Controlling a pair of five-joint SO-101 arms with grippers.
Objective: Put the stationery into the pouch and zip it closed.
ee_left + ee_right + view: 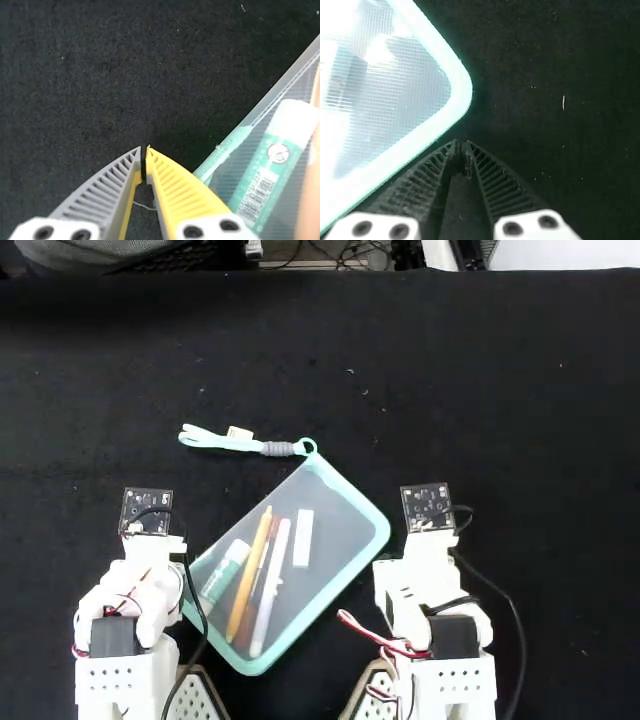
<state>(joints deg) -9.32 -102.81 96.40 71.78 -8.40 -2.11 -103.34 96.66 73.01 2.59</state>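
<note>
Near the table's (450,370) front edge, the left gripper (144,150) and right gripper (462,145) sit with fingers pressed together, holding nothing. They flank the slanted pouch (345,525), which contains pens (250,575), a glue stick (222,572) and an eraser (304,538). Its strap (215,440) trails beyond.

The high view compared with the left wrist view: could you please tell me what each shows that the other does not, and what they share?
High view, not left wrist: the strap, white pen and eraser. Left wrist, not high: the left gripper, grey and yellow fingers shut tip to tip. Both: the teal-edged pouch, the glue stick inside it, the black table.
</note>
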